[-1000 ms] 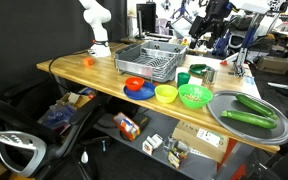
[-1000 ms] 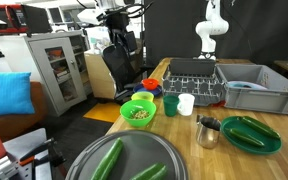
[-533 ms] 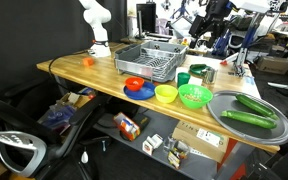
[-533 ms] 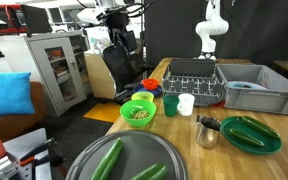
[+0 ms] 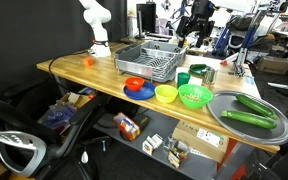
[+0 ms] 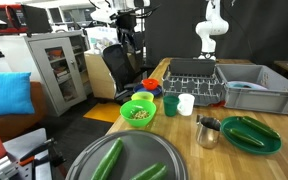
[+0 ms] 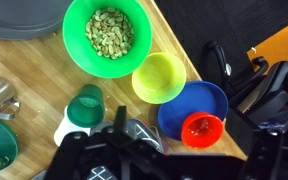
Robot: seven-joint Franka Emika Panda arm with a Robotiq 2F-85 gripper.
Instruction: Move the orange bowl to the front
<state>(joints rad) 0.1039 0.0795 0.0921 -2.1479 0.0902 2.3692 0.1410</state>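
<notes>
The orange bowl (image 7: 202, 129) is seen on the blue plate (image 7: 189, 98) beside the yellow bowl (image 7: 159, 77), the pincer (image 7: 126, 138), fully open, being held high above, likely for a clear descent

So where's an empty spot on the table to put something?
Bare wood lies between the small orange block, the dish rack and the blue plate under the orange bowl. From the yellow bowl to the tray it's crowded.
</notes>
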